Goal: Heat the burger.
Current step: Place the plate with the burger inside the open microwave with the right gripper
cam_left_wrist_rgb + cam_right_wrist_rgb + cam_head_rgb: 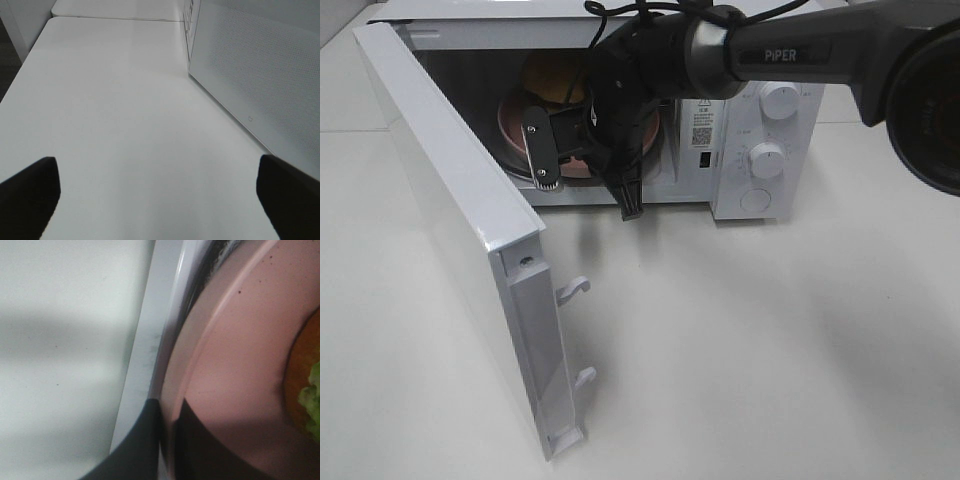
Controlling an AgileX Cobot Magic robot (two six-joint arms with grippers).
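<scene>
Reading the right wrist view first: right gripper (167,422) clamped on the rim of the pink plate (235,340); burger (306,375) on that plate, well in from the pinched edge, lettuce showing; plate rim overlaps the white sill (145,350).

Exterior high: microwave (728,192), door (440,180) swung wide toward 8 o'clock; plate inside the cavity, burger at its 11 o'clock side, at the back; dials (767,160) at 3 o'clock of the cavity.

Left wrist: left gripper (160,200) with fingers wide apart, nothing between them, over bare table (110,100); dotted white panel (260,70) close by, probably the door's outside.

Judgement: step is setting the plate down; hold it level, ease deeper until the near rim clears the sill; release only once it rests; back straight out toward 5 o'clock.
</scene>
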